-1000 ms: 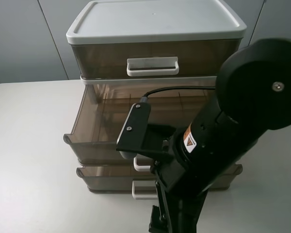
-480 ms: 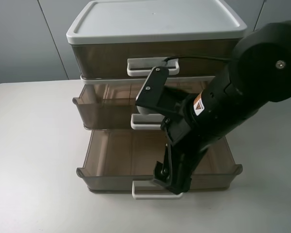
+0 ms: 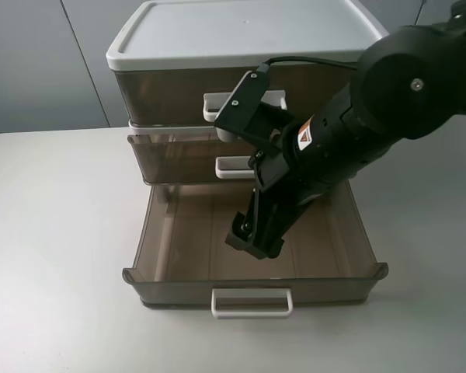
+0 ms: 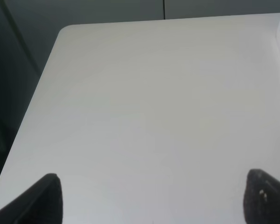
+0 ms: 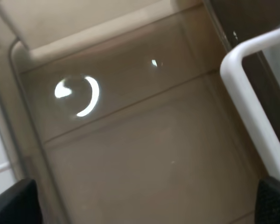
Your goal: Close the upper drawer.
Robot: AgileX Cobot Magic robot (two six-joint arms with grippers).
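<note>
Upper drawer point(image 3: 179, 159) is the middle tier of the unit point(image 3: 248, 31), smoky-brown translucent; it sits almost fully in, front only just ahead of the top-tier drawer point(image 3: 163, 93) above; its white loop handle point(image 3: 234, 168) is partly covered by the right arm point(image 3: 357, 124); nothing grips that handle. The lowest drawer point(image 3: 171, 249) stands far out toward the camera, nothing visible inside it, its own handle point(image 3: 251, 301) free. Right arm reaches across the front of the unit; right gripper point(image 3: 255, 237) hangs over the lowest drawer's floor, just below the upper drawer's front, touching nothing I can see. In the right wrist view, right gripper point(image 5: 140, 212) fingertips point(image 5: 11, 205) sit at opposite corners, spread wide, released, nothing between. Left gripper point(image 4: 154, 205) is over bare white table point(image 4: 154, 116), well apart from the drawers; fingertips point(image 4: 46, 200) also wide apart, released, holding nothing.
</note>
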